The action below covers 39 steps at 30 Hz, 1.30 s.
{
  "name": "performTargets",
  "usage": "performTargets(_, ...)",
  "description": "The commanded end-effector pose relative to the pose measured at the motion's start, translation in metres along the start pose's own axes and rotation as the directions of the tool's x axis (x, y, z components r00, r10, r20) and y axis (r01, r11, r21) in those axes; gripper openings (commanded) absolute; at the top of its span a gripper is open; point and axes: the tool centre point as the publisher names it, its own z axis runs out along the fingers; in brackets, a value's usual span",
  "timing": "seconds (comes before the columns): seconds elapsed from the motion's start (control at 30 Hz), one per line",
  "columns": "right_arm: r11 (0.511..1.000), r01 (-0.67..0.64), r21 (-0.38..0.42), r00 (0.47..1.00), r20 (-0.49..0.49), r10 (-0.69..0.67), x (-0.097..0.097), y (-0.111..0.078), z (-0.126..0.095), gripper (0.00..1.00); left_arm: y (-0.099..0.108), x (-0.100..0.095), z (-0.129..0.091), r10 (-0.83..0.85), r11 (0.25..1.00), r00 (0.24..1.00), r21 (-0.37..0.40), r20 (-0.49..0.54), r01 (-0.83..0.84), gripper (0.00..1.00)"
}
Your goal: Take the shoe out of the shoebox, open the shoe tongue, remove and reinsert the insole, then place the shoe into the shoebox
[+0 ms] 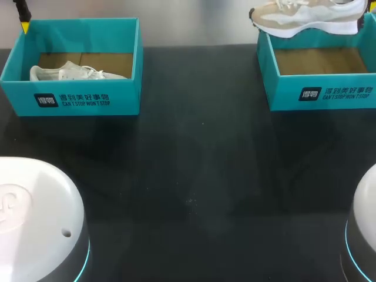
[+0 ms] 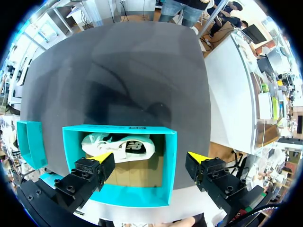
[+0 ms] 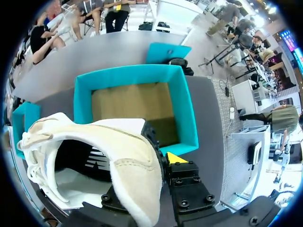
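A white sneaker (image 1: 70,73) stands upright in the left teal shoebox (image 1: 76,100). My left gripper (image 2: 150,158) hangs open above that box, with the white sneaker (image 2: 118,146) below and between its fingers, not touched. In the head view only one yellow fingertip (image 1: 24,26) of it shows, at the box's far left corner. A beige sneaker (image 1: 305,17) hangs above the right teal shoebox (image 1: 320,94). My right gripper (image 3: 154,161) is shut on the beige sneaker (image 3: 123,151) at its heel collar. One fingertip (image 3: 175,157) shows outside the shoe and the other is hidden inside it.
The right shoebox (image 3: 182,118) under the held shoe holds nothing but its brown cardboard floor. Dark tabletop (image 1: 194,176) stretches between and in front of the two boxes. The two white robot bases (image 1: 35,217) stand at the near corners.
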Motion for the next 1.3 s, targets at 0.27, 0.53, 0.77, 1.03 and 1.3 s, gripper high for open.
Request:
performTargets(0.27,0.992,-0.016,-0.124,1.0,0.004,0.017,0.008,-0.042,-0.02,0.0,0.0,0.0,-0.001,0.001,1.0,1.0,0.0,-0.002,-0.001,1.0)
performTargets(0.53,0.992,-0.016,-0.124,1.0,0.004,0.017,0.008,-0.042,-0.02,0.0,0.0,0.0,-0.001,0.001,1.0,1.0,0.0,-0.002,-0.001,1.0)
performTargets(0.77,0.998,-0.019,-0.064,0.996,0.086,0.025,0.023,-0.069,-0.037,0.0,0.0,0.0,-0.001,0.001,1.0,1.0,0.0,-0.002,-0.001,1.0)
performTargets(1.03,0.997,-0.053,-0.058,0.994,0.094,0.058,0.047,-0.143,-0.043,0.0,0.0,0.0,-0.001,0.001,1.0,1.0,0.0,-0.002,-0.001,1.0)
performTargets(1.3,0.992,-0.111,-0.06,0.987,0.11,0.117,0.081,-0.212,-0.044,0.0,0.0,0.0,-0.001,0.001,1.0,1.0,0.0,-0.002,-0.001,1.0)
